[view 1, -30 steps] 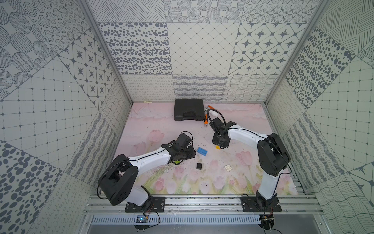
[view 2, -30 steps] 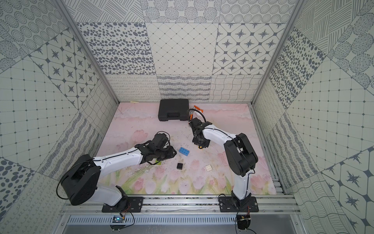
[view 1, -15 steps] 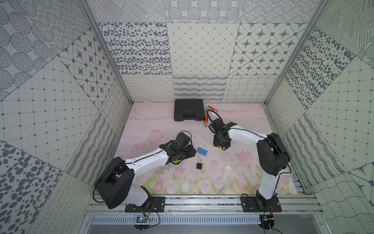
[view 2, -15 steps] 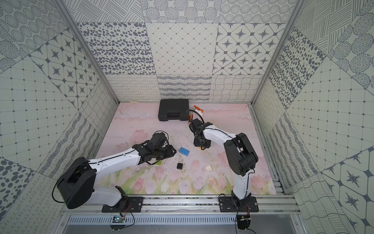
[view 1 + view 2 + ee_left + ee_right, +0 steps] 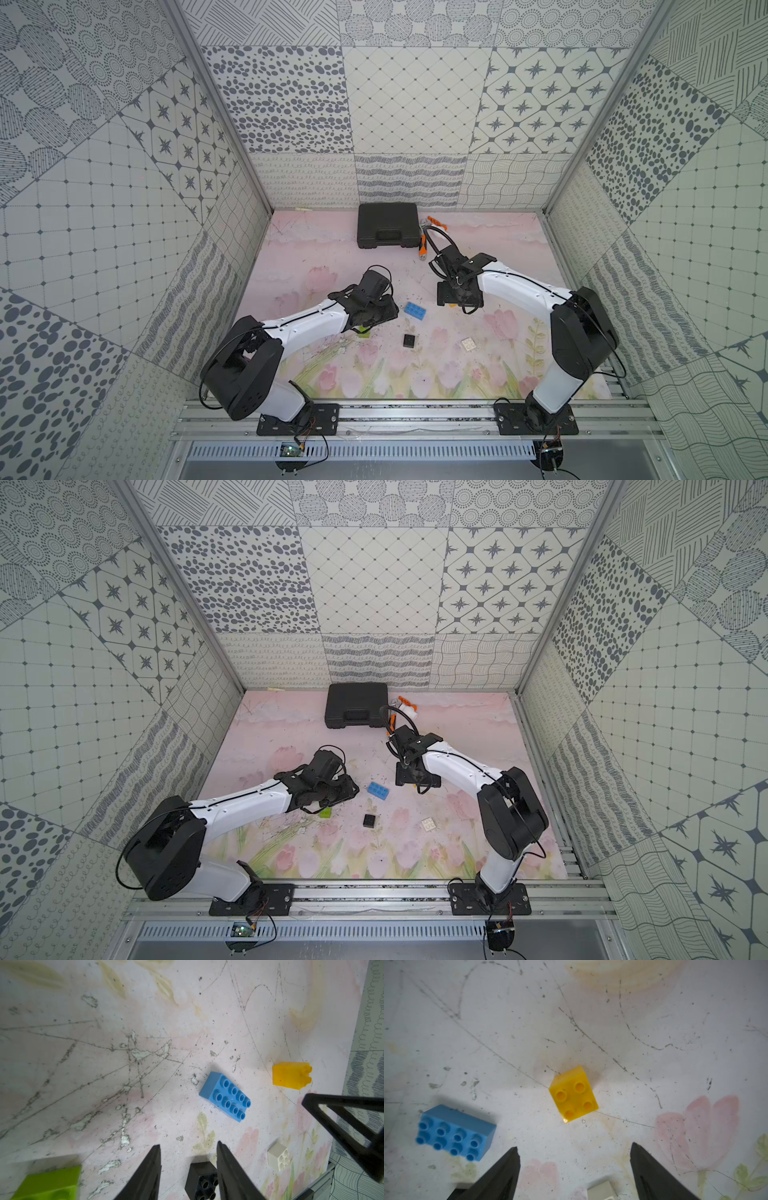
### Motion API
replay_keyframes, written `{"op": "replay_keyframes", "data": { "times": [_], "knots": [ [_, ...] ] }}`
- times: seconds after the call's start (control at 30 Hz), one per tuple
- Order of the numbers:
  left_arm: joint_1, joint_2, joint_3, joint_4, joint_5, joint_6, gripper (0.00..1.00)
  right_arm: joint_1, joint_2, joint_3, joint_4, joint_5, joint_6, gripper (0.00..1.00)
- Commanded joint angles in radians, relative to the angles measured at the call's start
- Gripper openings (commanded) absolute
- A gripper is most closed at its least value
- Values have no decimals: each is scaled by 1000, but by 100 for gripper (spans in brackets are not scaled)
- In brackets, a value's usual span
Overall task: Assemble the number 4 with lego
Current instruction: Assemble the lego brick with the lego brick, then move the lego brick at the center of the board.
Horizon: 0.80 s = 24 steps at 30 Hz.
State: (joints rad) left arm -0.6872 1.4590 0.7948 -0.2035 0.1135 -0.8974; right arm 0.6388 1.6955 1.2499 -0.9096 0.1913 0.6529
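— Lego first: where do the loose bricks lie, nearest the camera rail outward?

— In a top view the black brick (image 5: 409, 340) and the white brick (image 5: 468, 344) sit lowest on the floral mat (image 5: 316, 249), well apart. Just above them, mid-frame, lies the blue brick (image 5: 415, 310), studs up. A green brick (image 5: 365, 330) peeks out beneath the left arm.

— And the grippers?

— The left gripper (image 5: 188, 1153) shows its jaws partly spread with nothing between them. The right gripper (image 5: 574, 1152) stands wide apart above a yellow brick (image 5: 573, 1094), which rests free on the mat.

— Farther back?

— The black case (image 5: 388, 225) sits at the upper centre by the wall, with the orange-handled tool (image 5: 423, 245) just right of it.
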Motion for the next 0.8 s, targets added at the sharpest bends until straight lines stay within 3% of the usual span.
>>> {"op": "replay_keyframes", "data": {
  "times": [0.0, 0.1, 0.17, 0.37, 0.77],
  "knots": [
    [11, 11, 2, -30, -42, -15, 44, 72, -43, -22, 52, -51, -3, 82],
    [21, 27, 10, -51, -48, -22, 38, 118, 7, -6, 96, -117, 34, 56],
    [28, 25, 7, -57, -55, -29, 36, 134, 61, 19, 101, -126, 42, 47],
    [52, 23, 11, -70, -75, -12, 34, 147, 172, 74, 94, -88, 32, 43],
    [93, 69, 25, -70, -59, 4, 31, 148, 280, 155, 95, -20, -21, 45]
  ]
}}
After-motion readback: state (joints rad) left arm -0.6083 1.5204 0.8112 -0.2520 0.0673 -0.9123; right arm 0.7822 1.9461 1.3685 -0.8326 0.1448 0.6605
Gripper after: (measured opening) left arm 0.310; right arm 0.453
